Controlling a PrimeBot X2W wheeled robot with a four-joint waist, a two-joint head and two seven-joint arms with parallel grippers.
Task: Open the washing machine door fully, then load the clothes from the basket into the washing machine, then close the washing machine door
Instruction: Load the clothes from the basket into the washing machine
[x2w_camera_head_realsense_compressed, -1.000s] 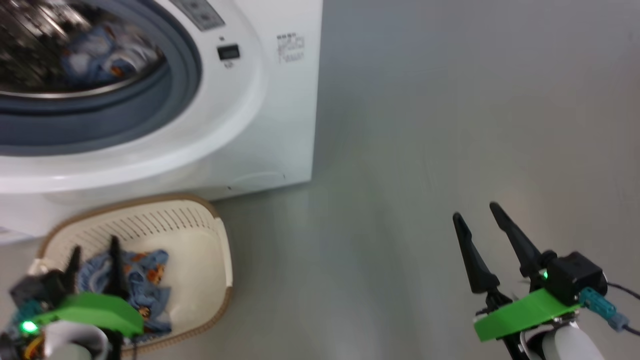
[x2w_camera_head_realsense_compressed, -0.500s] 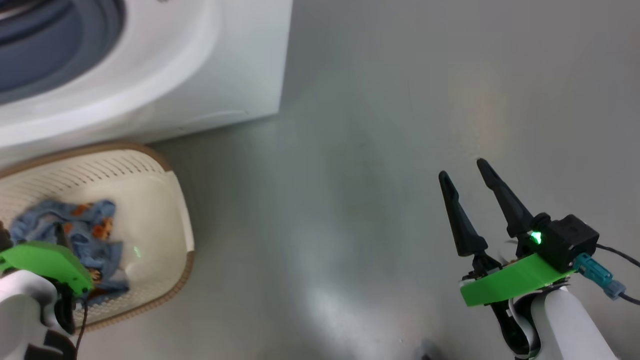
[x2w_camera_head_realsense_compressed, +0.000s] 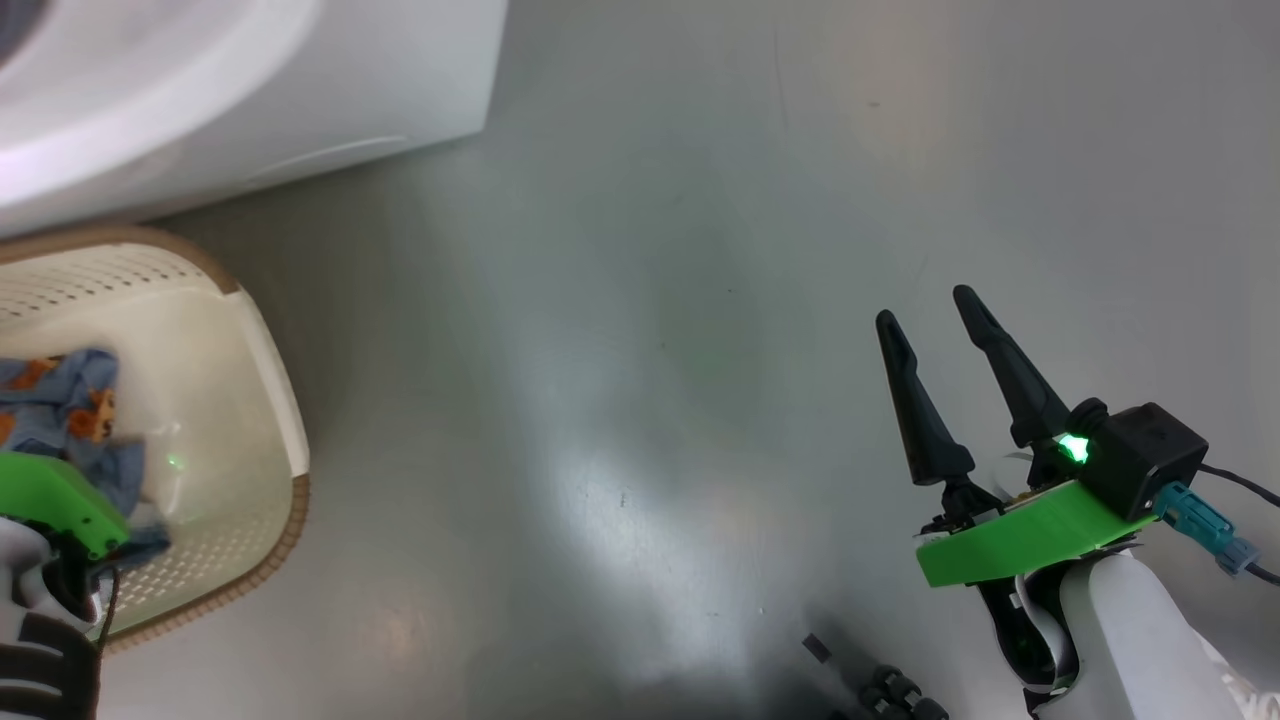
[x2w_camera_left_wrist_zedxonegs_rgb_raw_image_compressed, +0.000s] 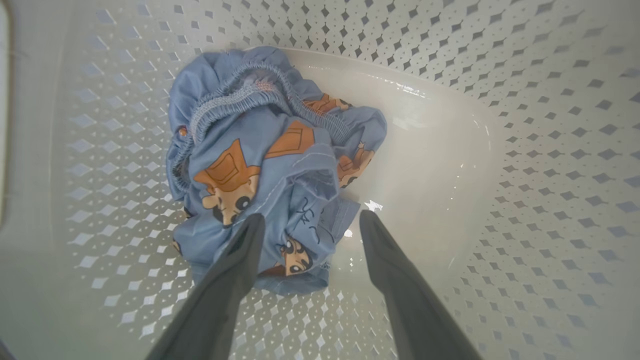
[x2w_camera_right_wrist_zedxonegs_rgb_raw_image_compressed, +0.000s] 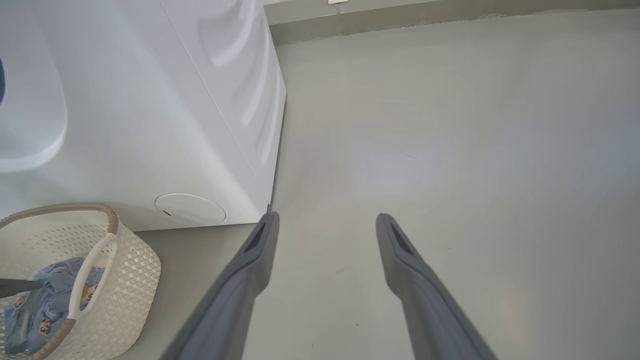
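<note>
Your left hand (x2w_camera_left_wrist_zedxonegs_rgb_raw_image_compressed: 310, 217) is down inside the basket (x2w_camera_left_wrist_zedxonegs_rgb_raw_image_compressed: 525, 150), fingers apart, just over the near edge of the blue printed clothes (x2w_camera_left_wrist_zedxonegs_rgb_raw_image_compressed: 260, 150) bunched on its bottom. Your right hand (x2w_camera_head_realsense_compressed: 925, 306) hangs over the floor (x2w_camera_head_realsense_compressed: 650, 300), fingers apart, holding nothing. The basket sits on the floor against the washing machine (x2w_camera_right_wrist_zedxonegs_rgb_raw_image_compressed: 150, 125) front.

Grey floor (x2w_camera_head_realsense_compressed: 640, 300) (glossy, with pale glare) meets a darker baseboard (x2w_camera_right_wrist_zedxonegs_rgb_raw_image_compressed: 400, 21).
</note>
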